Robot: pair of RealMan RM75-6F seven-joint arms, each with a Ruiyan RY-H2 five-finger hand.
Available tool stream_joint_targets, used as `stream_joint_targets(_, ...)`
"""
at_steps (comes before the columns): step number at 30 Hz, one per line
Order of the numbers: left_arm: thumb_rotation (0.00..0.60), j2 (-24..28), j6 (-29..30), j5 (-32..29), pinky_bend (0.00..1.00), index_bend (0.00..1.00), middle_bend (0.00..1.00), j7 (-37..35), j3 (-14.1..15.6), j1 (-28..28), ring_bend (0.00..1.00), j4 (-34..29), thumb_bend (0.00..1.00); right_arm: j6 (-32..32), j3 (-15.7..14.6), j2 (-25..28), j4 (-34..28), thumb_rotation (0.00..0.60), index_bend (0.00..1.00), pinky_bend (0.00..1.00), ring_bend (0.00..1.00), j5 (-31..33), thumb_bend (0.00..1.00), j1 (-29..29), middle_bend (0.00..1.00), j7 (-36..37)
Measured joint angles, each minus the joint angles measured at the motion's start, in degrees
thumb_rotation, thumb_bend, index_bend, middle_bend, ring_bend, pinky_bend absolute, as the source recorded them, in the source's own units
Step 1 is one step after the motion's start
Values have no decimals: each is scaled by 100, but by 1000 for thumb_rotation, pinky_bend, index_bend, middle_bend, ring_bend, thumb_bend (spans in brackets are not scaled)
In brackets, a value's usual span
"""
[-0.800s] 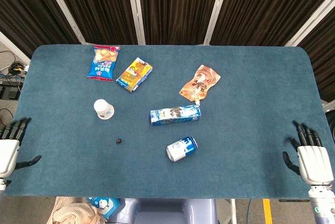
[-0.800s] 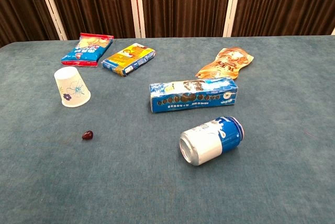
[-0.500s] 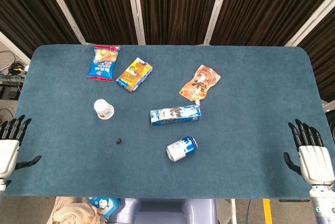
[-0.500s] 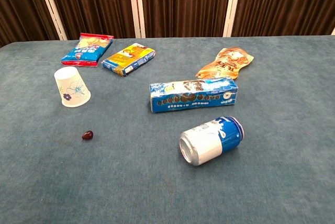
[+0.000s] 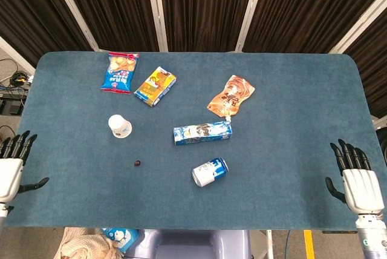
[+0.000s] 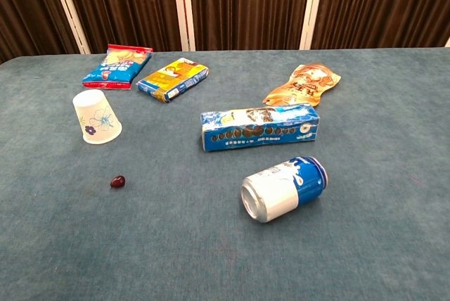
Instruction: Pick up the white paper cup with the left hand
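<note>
The white paper cup (image 5: 120,126) (image 6: 96,118), printed with small blue flowers, stands upside down on the left part of the blue table. My left hand (image 5: 10,171) hovers at the table's near left corner, well apart from the cup, fingers spread and holding nothing. My right hand (image 5: 358,177) is at the near right corner, fingers also spread and empty. Neither hand shows in the chest view.
A blue snack bag (image 5: 120,72) and a yellow-blue box (image 5: 155,86) lie behind the cup. A blue carton (image 5: 202,132), a blue-white can on its side (image 5: 210,171) and an orange pouch (image 5: 231,95) lie mid-table. A small dark red object (image 5: 138,163) lies in front of the cup.
Both hands have shifted slightly, the left drifting a little up, the right a little inward. The objects on the table have not moved.
</note>
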Motion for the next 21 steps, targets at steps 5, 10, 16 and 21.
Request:
stream_joint_targets(5, 600, 98, -193, -40, 108, 0, 0, 130, -154, -235, 0, -164, 37, 28, 0, 35, -36, 600, 0, 82, 0, -4, 382, -20, 0, 112)
stream_joint_targets(10, 600, 165, -663, -317, 192, 8, 25, 463, -445, -678, 33, -320, 60, 16, 0, 53, -84, 600, 0, 82, 0, -16, 383, -16, 0, 188)
stream_joint_targets(16, 600, 125, -1402, -1149, 265, 103, 129, 1022, -830, -1340, 110, -395, 84, 23, -15, 69, -97, 600, 0, 81, 0, -54, 382, -18, 0, 256)
stream_joint_targets(21, 600, -135, -1875, -2027, 265, 117, 144, 1576, -1055, -1862, 123, -288, 99, 38, -13, 97, -110, 600, 0, 81, 0, -25, 383, -43, 0, 382)
